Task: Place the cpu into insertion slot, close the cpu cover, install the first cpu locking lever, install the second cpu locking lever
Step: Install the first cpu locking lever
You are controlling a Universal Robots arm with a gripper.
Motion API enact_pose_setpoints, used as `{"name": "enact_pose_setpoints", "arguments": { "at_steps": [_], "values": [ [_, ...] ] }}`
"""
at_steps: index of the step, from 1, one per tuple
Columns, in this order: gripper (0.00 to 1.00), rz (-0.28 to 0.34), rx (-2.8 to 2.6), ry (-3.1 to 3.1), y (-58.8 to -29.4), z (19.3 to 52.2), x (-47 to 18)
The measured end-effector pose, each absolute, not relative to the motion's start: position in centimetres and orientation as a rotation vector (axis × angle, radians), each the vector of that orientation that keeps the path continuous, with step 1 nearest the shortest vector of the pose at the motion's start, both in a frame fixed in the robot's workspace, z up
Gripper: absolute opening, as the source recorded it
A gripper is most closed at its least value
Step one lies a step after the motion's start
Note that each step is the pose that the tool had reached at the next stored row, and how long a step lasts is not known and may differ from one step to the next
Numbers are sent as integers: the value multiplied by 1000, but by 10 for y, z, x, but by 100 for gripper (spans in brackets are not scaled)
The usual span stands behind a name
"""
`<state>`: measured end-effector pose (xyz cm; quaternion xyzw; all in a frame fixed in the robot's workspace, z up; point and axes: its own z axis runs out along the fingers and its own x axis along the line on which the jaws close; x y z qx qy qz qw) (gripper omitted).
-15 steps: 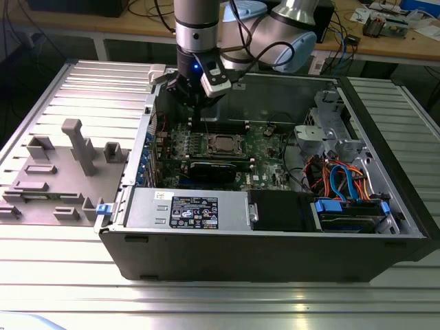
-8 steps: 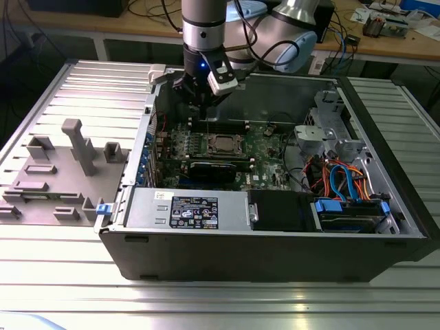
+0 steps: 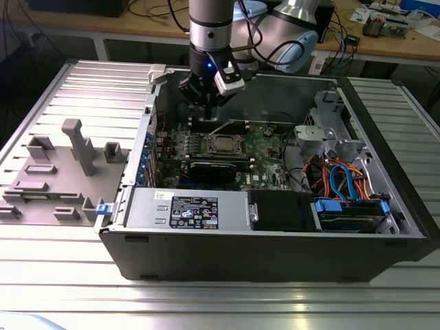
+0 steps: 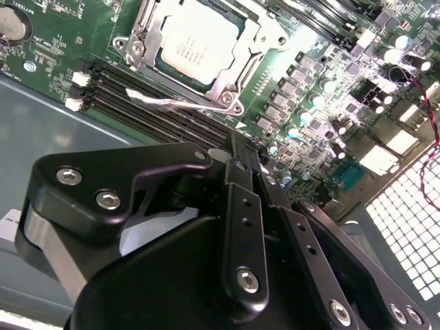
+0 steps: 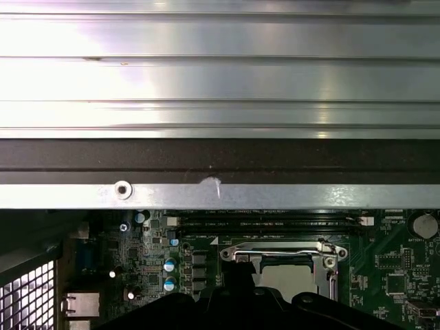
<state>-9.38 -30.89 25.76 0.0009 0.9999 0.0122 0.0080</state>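
The gripper (image 3: pixel 208 96) hung over the far edge of the motherboard (image 3: pixel 265 141) inside the open computer case (image 3: pixel 275 247), near the top centre of the exterior view. In the second wrist view its black fingers (image 4: pixel 237 165) met at their tips with nothing between them — closed on nothing.

The cpu (image 3: pixel 223 144) sat in the insertion slot (image 3: pixel 208 146) at the middle of the board, below the gripper in the exterior view and apart from it. In the second wrist view the cpu (image 4: pixel 196 41) showed its dull silver top in the upper middle of the frame, with the cpu cover (image 4: pixel 237 58) lying flat around it as a silvery frame. A thin locking lever (image 4: pixel 161 102) stuck out from the corner of the socket over the black memory slots (image 4: pixel 144 103), angled away from the cover — not latched down. In the first wrist view the cover (image 5: pixel 278 253) lay low in the frame, the gripper body crossing the bottom edge.
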Motion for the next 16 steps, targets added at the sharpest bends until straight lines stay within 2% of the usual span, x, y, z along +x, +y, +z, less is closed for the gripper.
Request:
{"name": "enact_pose_setpoints", "arguments": {
  "at_steps": [13, 16],
  "values": [
    [11, 39, 3, 3125, -309, 257, -92],
    [11, 86, 3, 3124, -311, 256, -92]
  ]
}}
